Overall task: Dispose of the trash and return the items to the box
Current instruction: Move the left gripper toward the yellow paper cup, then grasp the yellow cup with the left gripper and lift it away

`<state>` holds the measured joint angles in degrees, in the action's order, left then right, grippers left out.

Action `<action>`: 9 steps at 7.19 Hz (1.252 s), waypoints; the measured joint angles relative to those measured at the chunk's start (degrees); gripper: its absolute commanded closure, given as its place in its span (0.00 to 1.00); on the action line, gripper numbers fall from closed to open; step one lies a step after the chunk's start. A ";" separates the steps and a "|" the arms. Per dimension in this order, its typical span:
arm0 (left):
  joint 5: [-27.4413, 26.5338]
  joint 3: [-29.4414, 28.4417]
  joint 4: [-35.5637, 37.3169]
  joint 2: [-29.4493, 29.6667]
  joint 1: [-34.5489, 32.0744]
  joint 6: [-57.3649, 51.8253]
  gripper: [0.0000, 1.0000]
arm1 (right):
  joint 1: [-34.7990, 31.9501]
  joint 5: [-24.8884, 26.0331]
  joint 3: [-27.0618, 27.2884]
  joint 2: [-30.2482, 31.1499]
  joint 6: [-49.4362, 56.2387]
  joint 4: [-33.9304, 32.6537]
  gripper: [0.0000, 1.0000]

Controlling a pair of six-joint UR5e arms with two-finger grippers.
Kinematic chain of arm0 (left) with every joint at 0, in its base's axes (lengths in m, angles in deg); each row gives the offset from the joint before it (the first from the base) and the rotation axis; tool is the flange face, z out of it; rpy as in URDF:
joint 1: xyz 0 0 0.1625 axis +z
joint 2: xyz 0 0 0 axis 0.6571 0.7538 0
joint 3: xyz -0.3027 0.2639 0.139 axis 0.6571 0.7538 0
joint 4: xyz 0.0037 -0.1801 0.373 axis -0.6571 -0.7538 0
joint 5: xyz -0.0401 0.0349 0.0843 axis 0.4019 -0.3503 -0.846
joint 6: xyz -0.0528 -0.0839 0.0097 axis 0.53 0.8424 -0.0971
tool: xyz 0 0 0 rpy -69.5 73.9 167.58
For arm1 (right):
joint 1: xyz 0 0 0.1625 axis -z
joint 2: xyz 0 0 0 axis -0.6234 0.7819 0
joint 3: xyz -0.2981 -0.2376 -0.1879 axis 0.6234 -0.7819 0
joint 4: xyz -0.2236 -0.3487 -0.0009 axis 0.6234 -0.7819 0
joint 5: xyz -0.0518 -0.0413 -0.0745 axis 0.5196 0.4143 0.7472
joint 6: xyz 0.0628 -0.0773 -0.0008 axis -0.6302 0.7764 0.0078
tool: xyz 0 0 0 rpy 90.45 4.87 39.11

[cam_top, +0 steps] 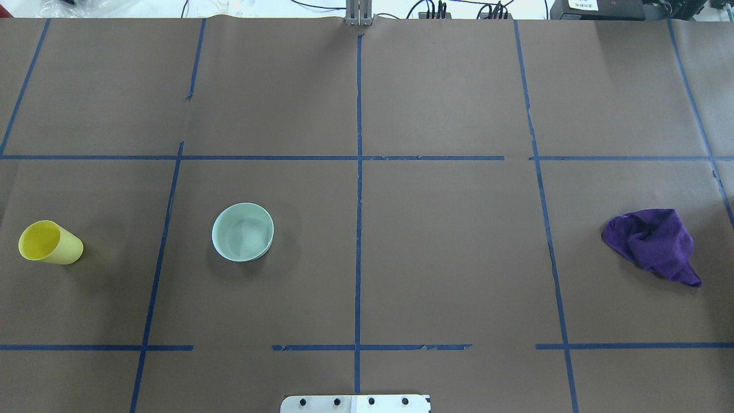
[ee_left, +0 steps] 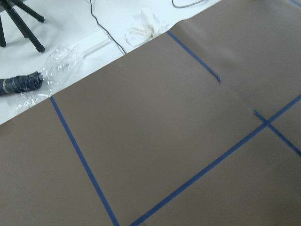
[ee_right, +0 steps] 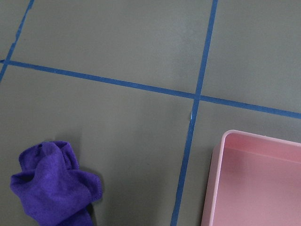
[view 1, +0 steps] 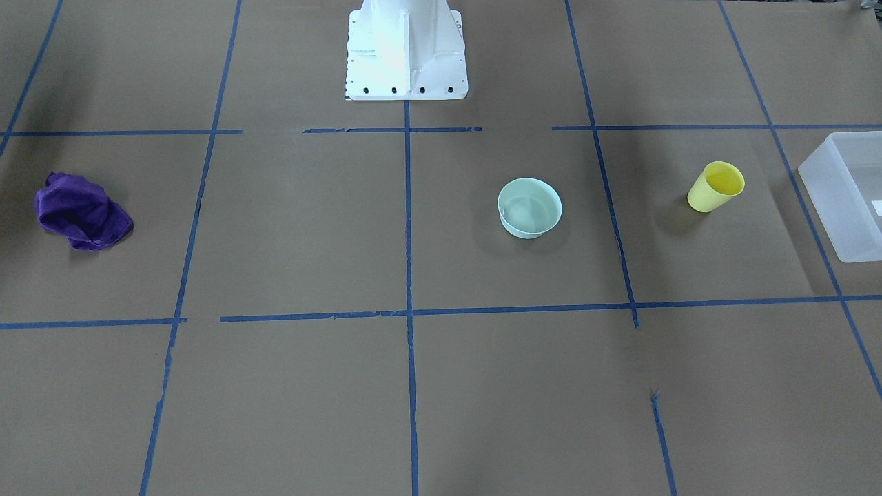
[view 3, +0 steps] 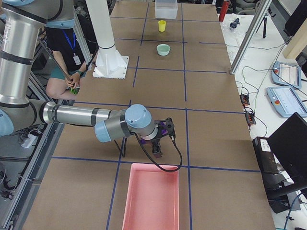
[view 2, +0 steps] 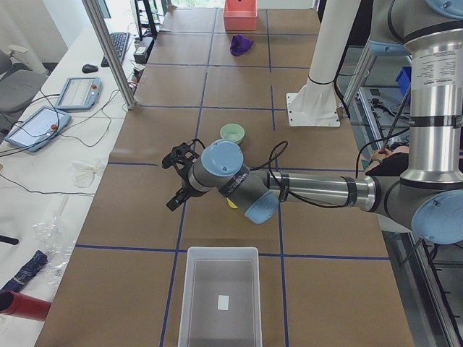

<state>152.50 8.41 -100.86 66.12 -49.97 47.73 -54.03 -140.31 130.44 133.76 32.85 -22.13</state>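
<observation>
Both the left tool and the right tool are spread open, while the yellow cup, upright on the counter near the box, looks light, stiff and slick, likely best pinched over its rim.

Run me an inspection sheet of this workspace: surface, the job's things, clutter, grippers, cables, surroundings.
Surface: table covered in brown paper, gridded with blue tape.
Job's things: yellow cup stands upright beside the translucent box, not in it.
Clutter: pale green bowl; crumpled purple cloth; pink bin.
Grippers: left gripper and right gripper above the table; both open.
Cables: cables on the side bench.
Surroundings: tablets; seated person.
</observation>
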 measured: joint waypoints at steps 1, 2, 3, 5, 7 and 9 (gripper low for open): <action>0.55 -0.13 -5.43 0.05 3.23 5.59 0.00 | 0.37 0.56 -0.36 -0.01 -2.08 3.48 0.00; -0.20 0.11 -8.12 -0.07 7.59 10.81 0.00 | 1.11 0.72 -0.65 0.12 -3.25 6.39 0.00; -3.88 0.46 -9.12 -0.38 12.19 16.20 0.00 | 1.57 0.82 -0.83 0.43 -3.73 8.34 0.00; -15.38 2.68 -9.33 -4.08 20.67 26.57 0.03 | 2.00 1.27 -1.31 0.68 -4.56 9.72 0.00; -28.09 6.43 -9.22 -11.38 29.57 37.24 0.28 | 2.18 1.45 -2.43 0.75 -4.87 9.93 0.00; -34.27 7.03 -9.15 -14.90 35.43 45.32 0.32 | 2.33 1.41 -2.92 0.87 -4.71 10.08 0.00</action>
<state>118.23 15.44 -110.00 51.21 -14.54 93.05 -51.70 -138.90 127.51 134.63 28.13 -12.05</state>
